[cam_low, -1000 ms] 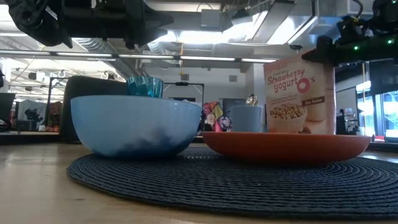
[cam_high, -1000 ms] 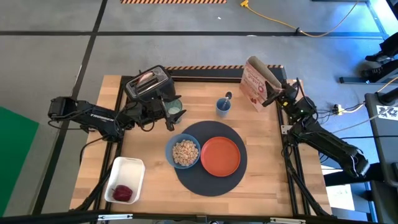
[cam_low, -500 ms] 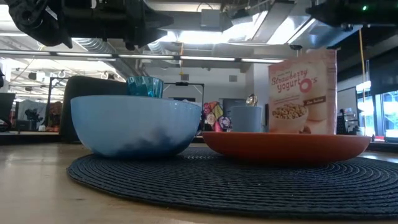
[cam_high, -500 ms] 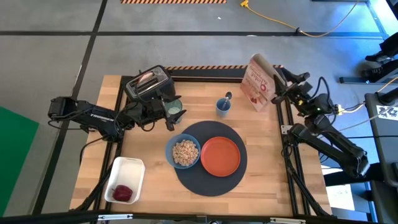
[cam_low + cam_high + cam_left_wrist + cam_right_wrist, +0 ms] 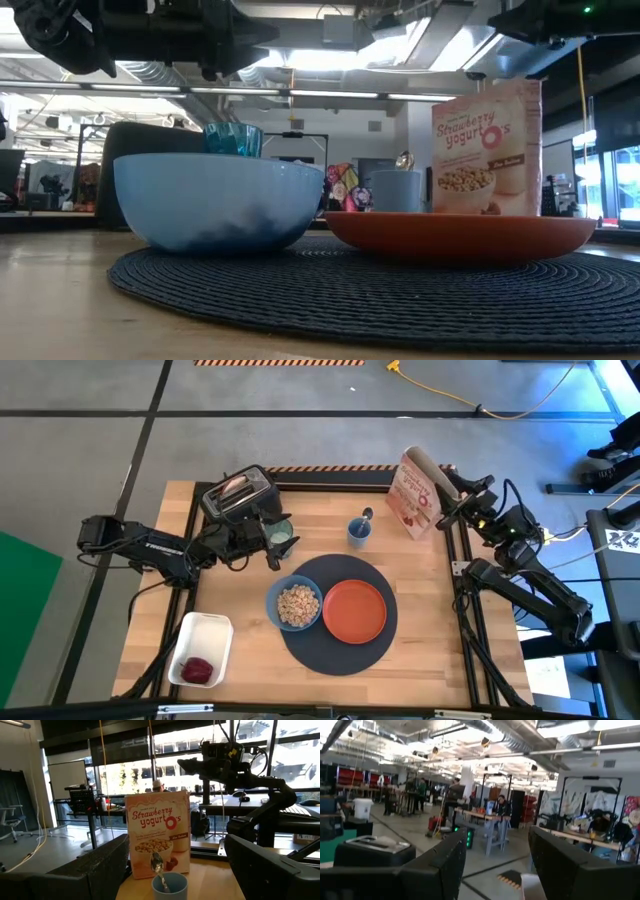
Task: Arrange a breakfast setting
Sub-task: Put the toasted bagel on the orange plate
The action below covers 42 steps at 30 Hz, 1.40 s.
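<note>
Wooden table (image 5: 430, 600) bears the mat (image 5: 337, 655) — both arms' fingers spread, empty.

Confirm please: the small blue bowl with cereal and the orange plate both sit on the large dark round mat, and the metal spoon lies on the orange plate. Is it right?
Not quite. The small blue bowl and the orange plate do sit on the large dark round mat, but the metal spoon stands in the small blue cup behind the mat, as the high view shows.

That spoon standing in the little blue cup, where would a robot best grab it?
By the bowl end of the metal spoon, which sticks up above the rim of the small cup and leans toward the cereal box. Coming down from above looks best: the cup wall hides the lower part, and the space overhead is open.
</note>
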{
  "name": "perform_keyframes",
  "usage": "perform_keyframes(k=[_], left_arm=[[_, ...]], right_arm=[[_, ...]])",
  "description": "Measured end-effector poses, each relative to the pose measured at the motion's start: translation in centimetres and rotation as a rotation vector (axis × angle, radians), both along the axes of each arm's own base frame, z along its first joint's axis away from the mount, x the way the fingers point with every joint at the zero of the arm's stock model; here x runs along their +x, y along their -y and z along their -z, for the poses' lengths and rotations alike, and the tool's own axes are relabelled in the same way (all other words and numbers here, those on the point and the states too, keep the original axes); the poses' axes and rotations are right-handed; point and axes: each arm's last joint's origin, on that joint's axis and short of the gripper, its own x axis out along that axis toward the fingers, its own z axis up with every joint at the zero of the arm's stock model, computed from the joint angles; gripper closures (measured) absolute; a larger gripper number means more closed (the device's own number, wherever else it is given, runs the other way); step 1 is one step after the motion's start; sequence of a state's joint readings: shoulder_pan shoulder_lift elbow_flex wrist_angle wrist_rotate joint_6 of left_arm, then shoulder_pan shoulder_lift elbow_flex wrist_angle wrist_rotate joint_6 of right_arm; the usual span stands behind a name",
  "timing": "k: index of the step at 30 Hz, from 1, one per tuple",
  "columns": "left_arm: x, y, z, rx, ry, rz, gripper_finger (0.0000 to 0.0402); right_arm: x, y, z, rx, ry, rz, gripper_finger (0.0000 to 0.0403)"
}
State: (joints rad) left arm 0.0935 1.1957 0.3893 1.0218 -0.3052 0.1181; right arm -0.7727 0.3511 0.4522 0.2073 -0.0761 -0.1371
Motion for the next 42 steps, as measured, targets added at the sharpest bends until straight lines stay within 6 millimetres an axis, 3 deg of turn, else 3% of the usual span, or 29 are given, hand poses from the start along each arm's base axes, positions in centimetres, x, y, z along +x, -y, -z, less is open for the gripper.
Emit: perform_keyframes(k=[17,28,36,42], left_arm=[[0.0,0.0,0.0,0.042,-0.014,-0.01,0.0079],[0.0,0.0,0.0,0.043,-0.015,-0.011,0.0079],[0.0,0.0,0.0,0.043,-0.015,-0.01,0.0079],[0.0,0.0,0.0,0.045,-0.019,-0.011,0.0079]], right_arm=[[0.7,0.2,0.0,-0.049,-0.046,-0.094,0.0198],[1.2,0.3,-3.0,-0.095,-0.046,-0.173,0.0198],[4.6,2.0,-1.5,0.018,-0.147,-0.283,0.0198],[7.8,1.5,-0.7,-0.048,-0.206,-0.245,0.0198]])
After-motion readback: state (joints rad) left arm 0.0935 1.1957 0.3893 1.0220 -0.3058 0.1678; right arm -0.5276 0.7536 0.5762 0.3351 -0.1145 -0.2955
